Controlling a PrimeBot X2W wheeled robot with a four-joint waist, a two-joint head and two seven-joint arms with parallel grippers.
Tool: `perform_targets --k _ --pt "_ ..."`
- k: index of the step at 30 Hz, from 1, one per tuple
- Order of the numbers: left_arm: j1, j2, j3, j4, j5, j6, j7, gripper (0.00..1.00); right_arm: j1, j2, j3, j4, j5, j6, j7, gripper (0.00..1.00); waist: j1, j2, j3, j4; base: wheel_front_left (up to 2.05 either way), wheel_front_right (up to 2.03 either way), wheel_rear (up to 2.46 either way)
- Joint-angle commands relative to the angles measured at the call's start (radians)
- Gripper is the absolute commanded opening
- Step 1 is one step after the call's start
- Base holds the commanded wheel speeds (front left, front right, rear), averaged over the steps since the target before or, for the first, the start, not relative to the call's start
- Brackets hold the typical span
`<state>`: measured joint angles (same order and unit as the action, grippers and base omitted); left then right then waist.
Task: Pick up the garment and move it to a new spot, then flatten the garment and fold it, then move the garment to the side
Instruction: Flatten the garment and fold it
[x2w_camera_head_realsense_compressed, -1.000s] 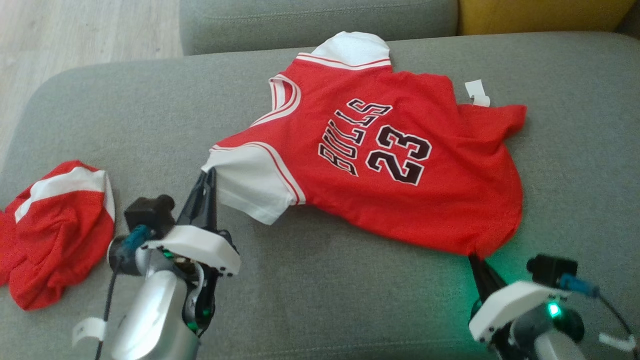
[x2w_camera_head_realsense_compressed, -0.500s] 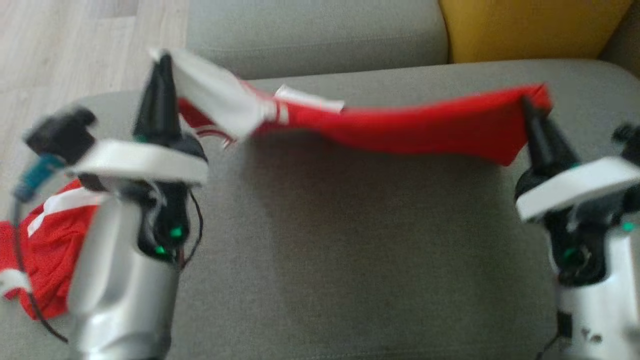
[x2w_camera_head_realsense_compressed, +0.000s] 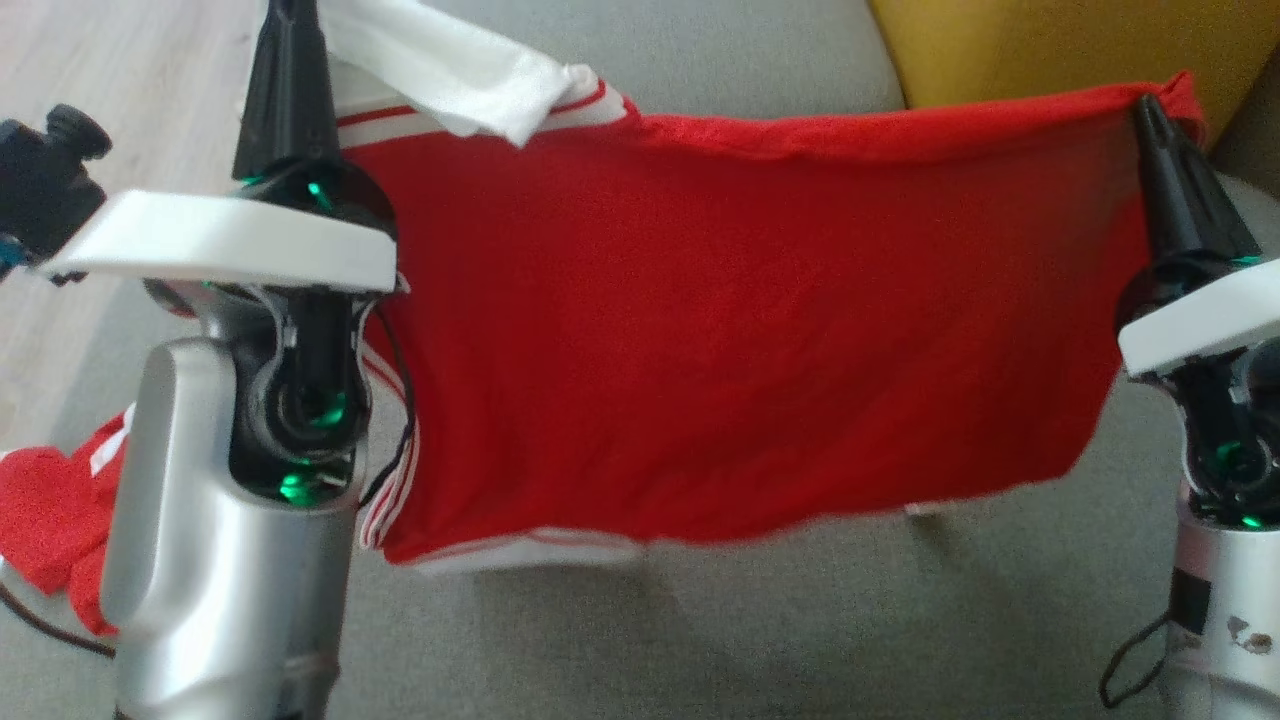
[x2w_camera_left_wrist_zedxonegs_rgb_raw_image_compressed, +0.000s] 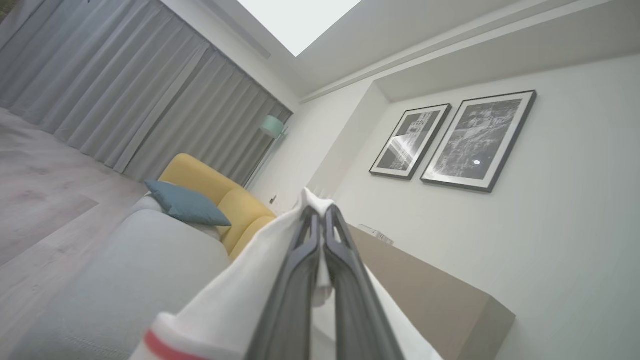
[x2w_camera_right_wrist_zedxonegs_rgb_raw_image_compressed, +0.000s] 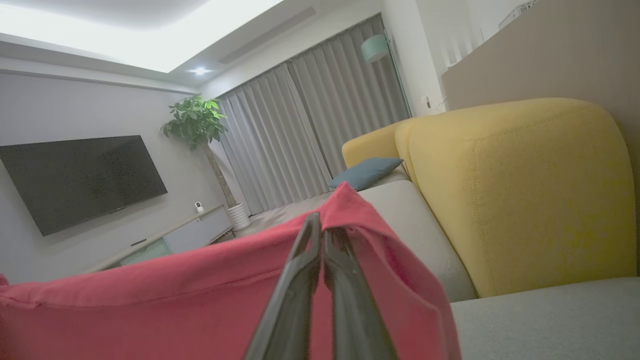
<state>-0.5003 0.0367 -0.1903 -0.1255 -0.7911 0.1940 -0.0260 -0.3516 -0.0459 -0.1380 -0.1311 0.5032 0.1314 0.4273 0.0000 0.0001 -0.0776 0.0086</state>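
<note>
The garment, a red jersey with white sleeves and trim, hangs spread in the air between my two arms above the grey sofa seat. My left gripper is shut on its white sleeve at the upper left; the left wrist view shows the white cloth pinched between the closed fingers. My right gripper is shut on the red hem corner at the upper right, and the red cloth drapes over my right gripper in the right wrist view.
A second red and white garment lies crumpled on the seat at the lower left, behind my left arm. A yellow cushion stands at the back right. Wooden floor lies beyond the sofa's left edge.
Both arms have raised the garment off the seat, where it lay flat a second ago, and it now hangs stretched between them. The head view has also shifted.
</note>
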Motion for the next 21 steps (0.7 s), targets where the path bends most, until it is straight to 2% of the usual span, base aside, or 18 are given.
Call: perform_targets --k 1,5,9,12,13,16,19,21 --pt "-0.078 0.034 0.027 -0.019 0.015 0.007 0.011 0.00 -0.055 -0.004 0.019 -0.036 -0.007 -0.001 0.015 0.00 0.0000 -0.0001 0.019 -0.004 0.00 0.00 0.00" --pt "-0.166 0.058 0.042 0.072 0.007 0.007 0.046 0.00 -0.174 -0.004 0.020 0.039 0.002 -0.001 0.032 0.00 0.0000 -0.0001 0.081 -0.018 0.00 0.00 0.00" --pt "-0.346 0.117 0.040 0.208 0.042 -0.031 0.063 0.00 -0.400 -0.004 0.023 0.184 -0.082 -0.001 0.001 0.00 0.0000 -0.0001 0.216 -0.027 0.00 0.00 0.00" --pt "-0.521 0.141 0.059 0.331 0.055 -0.053 0.045 0.00 -0.598 -0.004 0.047 0.332 -0.160 -0.001 -0.058 0.00 0.0000 -0.0001 0.327 -0.023 0.00 0.00 0.00" --pt "-0.521 0.141 0.059 0.331 0.055 -0.053 0.045 0.00 -0.598 -0.004 0.047 0.332 -0.160 -0.001 -0.058 0.00 0.0000 -0.0001 0.327 -0.023 0.00 0.00 0.00" --pt "-0.693 0.154 0.066 0.466 0.074 -0.086 -0.001 0.00 -0.792 -0.008 0.045 0.486 -0.238 -0.001 -0.171 0.00 0.0000 -0.0001 0.402 -0.009 0.00 0.00 0.00" --pt "-0.844 0.169 0.063 0.586 0.105 -0.129 -0.073 0.00 -0.968 -0.007 -0.057 0.626 -0.256 -0.001 -0.329 0.00 0.0000 -0.0001 0.450 0.007 0.00 0.00 0.00" --pt "-0.914 0.163 0.064 0.654 0.101 -0.165 -0.112 0.00 -1.048 -0.006 -0.076 0.705 -0.272 -0.001 -0.426 0.00 0.0000 -0.0001 0.469 0.016 0.00 0.00 0.00"
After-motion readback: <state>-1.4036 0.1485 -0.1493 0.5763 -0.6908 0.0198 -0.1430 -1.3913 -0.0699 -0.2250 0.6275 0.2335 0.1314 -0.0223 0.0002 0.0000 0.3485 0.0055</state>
